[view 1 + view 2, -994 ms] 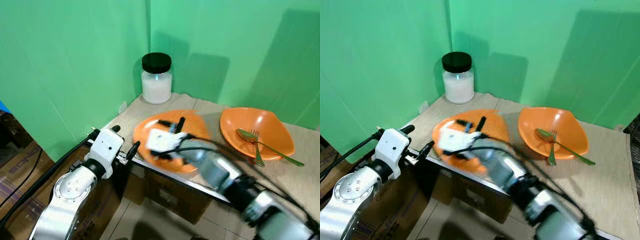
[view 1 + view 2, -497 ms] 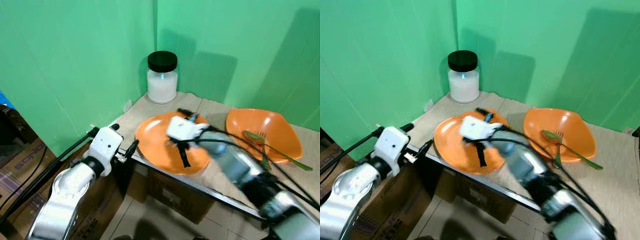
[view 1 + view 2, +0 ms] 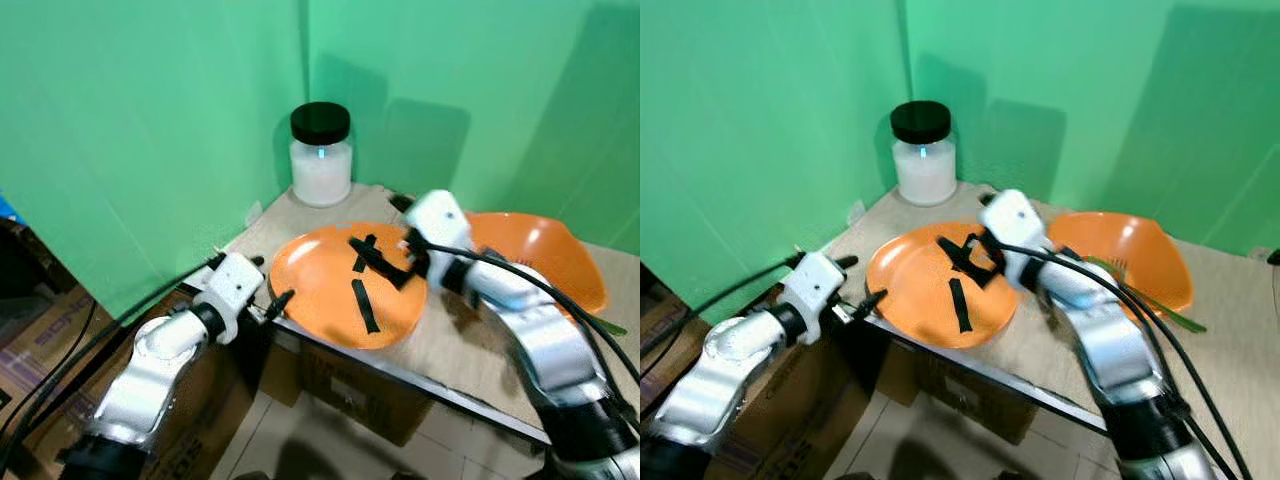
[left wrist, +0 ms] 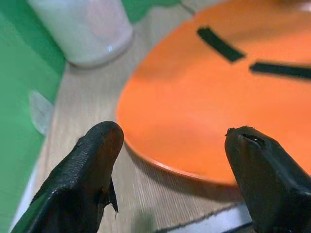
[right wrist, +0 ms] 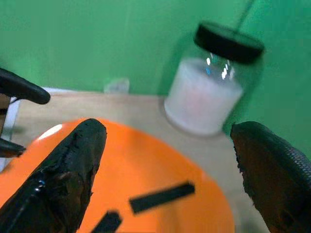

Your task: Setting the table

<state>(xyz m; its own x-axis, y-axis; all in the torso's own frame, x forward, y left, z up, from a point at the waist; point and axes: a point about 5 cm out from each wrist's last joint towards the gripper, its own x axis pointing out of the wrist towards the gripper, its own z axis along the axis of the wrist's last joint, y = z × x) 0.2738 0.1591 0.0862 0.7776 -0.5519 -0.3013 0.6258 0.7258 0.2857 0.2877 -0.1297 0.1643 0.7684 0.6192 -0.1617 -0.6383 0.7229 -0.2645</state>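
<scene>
An orange plate (image 3: pixel 320 300) lies at the table's front left, with two black strips (image 3: pixel 365 306) on it. My left gripper (image 3: pixel 271 281) is open at the plate's left rim. In the left wrist view the rim (image 4: pixel 160 160) sits just ahead of the gap between its fingers (image 4: pixel 95 165). My right gripper (image 3: pixel 385 263) hovers open over the plate's far right side, with nothing between its fingers (image 5: pixel 68 174). An orange bowl (image 3: pixel 1140 255) holding a green fork and spoon (image 3: pixel 1118 272) stands to the right, partly behind my right arm.
A glass jar (image 3: pixel 320 155) of white contents with a black lid stands in the back left corner against the green walls. The table's front edge (image 3: pixel 330 350) runs just under the plate. Cardboard boxes (image 3: pixel 45 330) lie on the floor to the left.
My right gripper has drawn back across the plate from its left side to its far right, uncovering the black strips. My left gripper has come in closer to the plate's rim.
</scene>
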